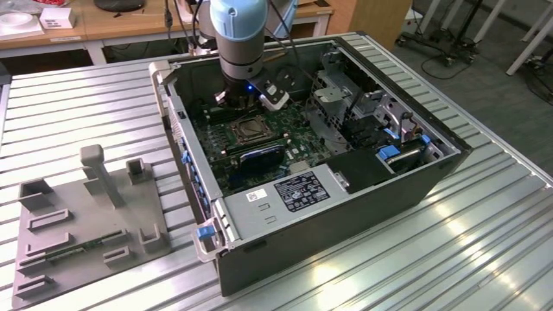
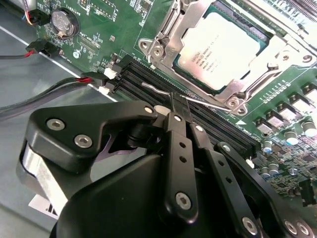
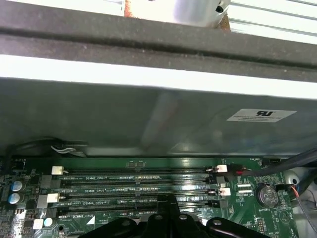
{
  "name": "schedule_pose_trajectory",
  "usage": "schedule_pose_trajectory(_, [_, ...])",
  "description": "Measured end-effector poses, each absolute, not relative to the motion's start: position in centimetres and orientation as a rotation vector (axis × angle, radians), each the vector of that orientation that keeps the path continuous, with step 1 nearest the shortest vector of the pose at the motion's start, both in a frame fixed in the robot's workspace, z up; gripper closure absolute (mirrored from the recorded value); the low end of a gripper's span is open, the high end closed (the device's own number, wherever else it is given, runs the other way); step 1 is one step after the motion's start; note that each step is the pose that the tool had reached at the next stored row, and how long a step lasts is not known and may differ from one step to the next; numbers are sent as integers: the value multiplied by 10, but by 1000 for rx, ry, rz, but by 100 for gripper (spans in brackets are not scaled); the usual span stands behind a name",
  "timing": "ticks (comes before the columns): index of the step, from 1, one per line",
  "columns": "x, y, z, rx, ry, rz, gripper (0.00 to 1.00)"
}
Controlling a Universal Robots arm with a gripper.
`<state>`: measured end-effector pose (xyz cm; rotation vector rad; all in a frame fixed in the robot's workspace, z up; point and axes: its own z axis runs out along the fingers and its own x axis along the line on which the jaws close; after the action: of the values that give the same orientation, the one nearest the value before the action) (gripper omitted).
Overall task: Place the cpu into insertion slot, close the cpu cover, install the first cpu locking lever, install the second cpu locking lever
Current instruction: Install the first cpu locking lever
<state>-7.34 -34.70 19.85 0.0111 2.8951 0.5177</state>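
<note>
Chip [image 2: 223, 47] sits on the board [image 2: 124, 20] under the closed cover [image 2: 171, 47]; we judge we're on the first lever [image 2: 153, 88]. Gripper [image 2: 173, 106] jaws look pressed together at it, hold unclear. Latching needs a firm downward push.

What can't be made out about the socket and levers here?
1. Second wrist view: the gripper hides part of the locking lever where they cross.
2. Second wrist view: the cpu cover is cut off by the picture's edge past the cpu.
3. Exterior view: the insertion slot is too small to show whether the locking lever is latched.
</note>
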Motion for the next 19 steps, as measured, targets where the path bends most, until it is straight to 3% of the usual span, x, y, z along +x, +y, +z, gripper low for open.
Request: schedule_pose_trajectory(19, [-73, -344, 196, 140, 2879, 500, 89])
